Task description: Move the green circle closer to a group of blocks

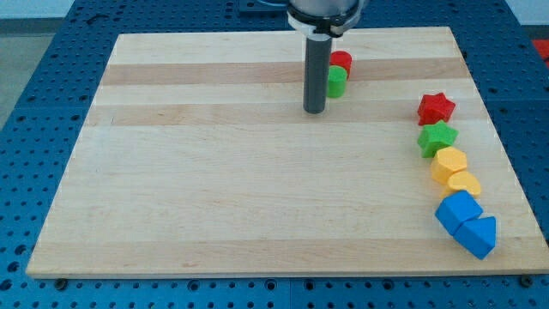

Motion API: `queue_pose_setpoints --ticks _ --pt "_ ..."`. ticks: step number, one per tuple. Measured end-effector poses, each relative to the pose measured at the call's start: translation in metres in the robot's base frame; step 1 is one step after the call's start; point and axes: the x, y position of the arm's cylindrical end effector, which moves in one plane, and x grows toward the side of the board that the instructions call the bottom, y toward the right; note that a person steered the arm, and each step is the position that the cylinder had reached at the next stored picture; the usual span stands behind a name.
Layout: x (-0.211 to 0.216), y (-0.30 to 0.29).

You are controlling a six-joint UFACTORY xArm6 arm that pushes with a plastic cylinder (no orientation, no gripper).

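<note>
The green circle (336, 81) sits near the view's top, just right of centre, touching a red circle (341, 61) right above it. Both are partly hidden behind my rod. My tip (314, 111) rests on the board just below and left of the green circle, very close to it. A group of blocks runs down the view's right side: a red star (436, 108), a green star (437, 138), a yellow hexagon (449, 163), a yellow heart-like block (464, 184), a blue cube (457, 212) and a blue triangle (479, 235).
The wooden board (214, 172) lies on a blue perforated table (51, 86). The group of blocks stands close to the board's right edge.
</note>
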Motion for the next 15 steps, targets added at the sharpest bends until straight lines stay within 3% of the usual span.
queue_pose_setpoints --ticks 2,3,5,9,12,15 --pt "-0.076 0.006" --pt "-0.079 0.017" --pt "-0.049 0.034" --pt "-0.053 0.068" --pt "-0.040 0.014" --pt "-0.023 0.090"
